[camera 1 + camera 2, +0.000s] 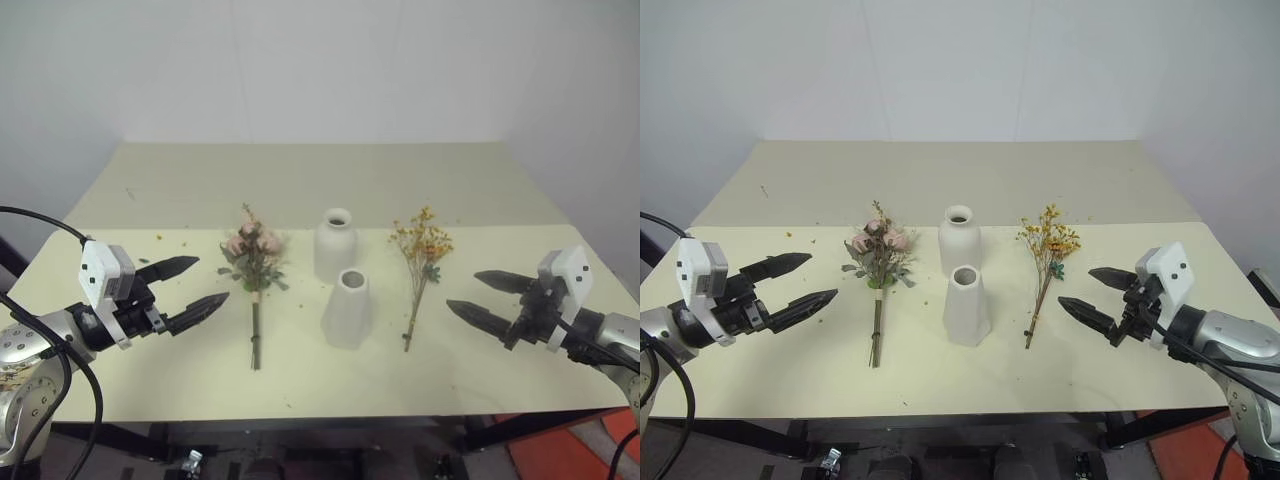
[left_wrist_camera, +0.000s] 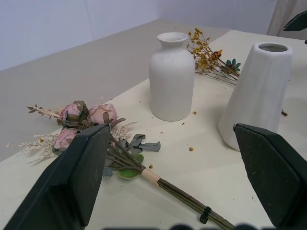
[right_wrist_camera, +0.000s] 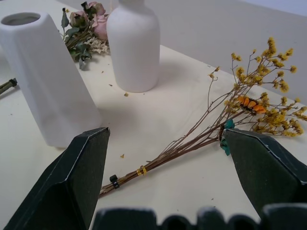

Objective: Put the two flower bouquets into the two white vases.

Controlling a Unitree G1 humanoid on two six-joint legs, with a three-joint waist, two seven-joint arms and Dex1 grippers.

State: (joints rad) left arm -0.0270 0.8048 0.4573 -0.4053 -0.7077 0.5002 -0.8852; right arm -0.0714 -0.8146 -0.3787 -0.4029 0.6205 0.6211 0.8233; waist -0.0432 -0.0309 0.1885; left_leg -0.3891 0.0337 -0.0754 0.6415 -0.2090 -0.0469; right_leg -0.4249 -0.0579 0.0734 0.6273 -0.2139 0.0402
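Two white vases stand mid-table: a rounded bottle-shaped vase (image 1: 335, 243) behind, a tapered cone vase (image 1: 348, 308) in front. A bunch of pink roses (image 1: 254, 270) with green leaves and a long stem lies flat to their left. To their right lies a thin spray of yellow-orange flowers (image 1: 420, 262). My left gripper (image 1: 190, 288) hovers open left of the roses, empty. Right of the yellow spray my right gripper (image 1: 478, 295) is open and empty too. In the wrist views the roses (image 2: 91, 117) and the spray (image 3: 240, 115) lie ahead of the open fingers.
The pale yellow table (image 1: 300, 190) has bare room behind the vases and along its front edge. Small dried crumbs are scattered near the flowers. A white wall rises behind the table.
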